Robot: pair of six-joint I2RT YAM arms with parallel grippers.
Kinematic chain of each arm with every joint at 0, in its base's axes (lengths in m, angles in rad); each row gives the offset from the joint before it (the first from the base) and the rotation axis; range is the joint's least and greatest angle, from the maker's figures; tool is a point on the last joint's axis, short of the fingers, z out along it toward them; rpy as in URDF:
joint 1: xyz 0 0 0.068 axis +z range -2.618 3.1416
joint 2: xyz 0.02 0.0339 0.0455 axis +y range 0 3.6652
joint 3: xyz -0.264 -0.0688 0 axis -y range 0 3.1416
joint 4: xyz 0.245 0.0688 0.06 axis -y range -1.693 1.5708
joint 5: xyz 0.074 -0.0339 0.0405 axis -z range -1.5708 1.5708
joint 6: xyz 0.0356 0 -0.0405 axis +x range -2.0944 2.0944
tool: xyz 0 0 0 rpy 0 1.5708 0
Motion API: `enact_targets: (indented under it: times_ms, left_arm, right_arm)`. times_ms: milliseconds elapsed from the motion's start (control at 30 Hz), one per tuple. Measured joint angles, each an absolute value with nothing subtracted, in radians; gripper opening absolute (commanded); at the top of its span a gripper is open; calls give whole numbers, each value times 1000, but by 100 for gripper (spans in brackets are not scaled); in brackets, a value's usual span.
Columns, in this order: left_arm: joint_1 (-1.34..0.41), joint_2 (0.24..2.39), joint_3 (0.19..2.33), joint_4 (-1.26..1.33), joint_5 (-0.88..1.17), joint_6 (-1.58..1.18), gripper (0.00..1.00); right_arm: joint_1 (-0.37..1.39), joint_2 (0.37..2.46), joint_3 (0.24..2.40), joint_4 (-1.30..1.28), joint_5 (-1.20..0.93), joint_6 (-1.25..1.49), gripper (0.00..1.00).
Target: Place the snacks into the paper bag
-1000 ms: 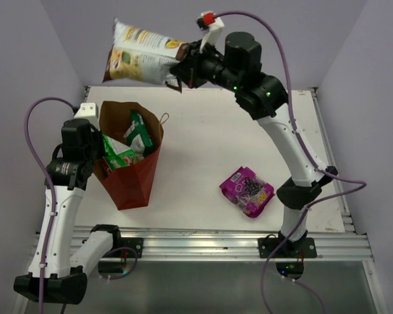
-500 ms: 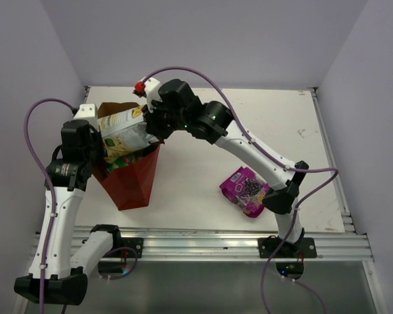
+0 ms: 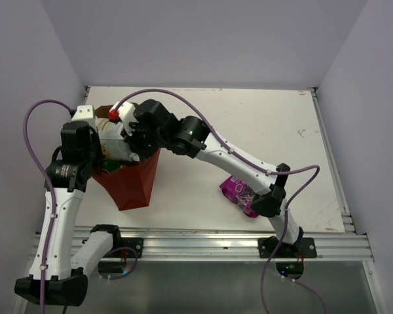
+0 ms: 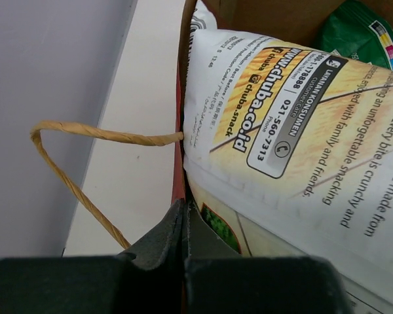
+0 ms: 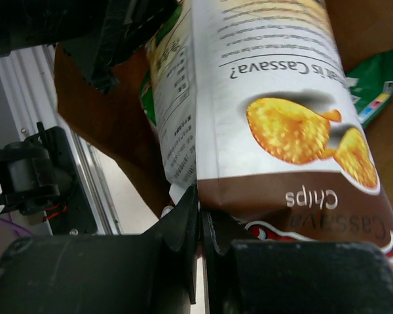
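Pale lilac walls stand around a white counter [image 3: 249, 124]. At the left of the top view stands the reddish-brown paper bag [image 3: 130, 186], upright with its mouth open. The left gripper [image 4: 183, 217] has its jaws pressed together on the rim of the bag. The right arm reaches across from the lower right, and the right gripper [image 5: 200, 204] pinches the brown edge of the cream-and-brown chip bag [image 3: 112, 144], which sits in the bag's mouth. A green packet [image 4: 357, 29] lies inside behind it. The purple packet [image 3: 236, 188] lies on the counter right of centre, partly under the right arm. A tan cord handle [image 4: 72, 170] hangs outside the rim.
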State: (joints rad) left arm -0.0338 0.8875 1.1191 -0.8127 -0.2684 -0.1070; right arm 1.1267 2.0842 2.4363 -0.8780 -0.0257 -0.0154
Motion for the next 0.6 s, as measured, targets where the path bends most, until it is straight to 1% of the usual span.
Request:
enact_targets:
  times_ms: [200, 600]
  left_arm:
    - [-33, 886, 1116, -818, -292, -100, 0]
    - [-44, 863, 1114, -822, -268, -101, 0]
  right_arm:
    - [1140, 2141, 2427, -875, -44, -12, 5]
    - [1138, 2217, 2411, -813, -64, 35, 6]
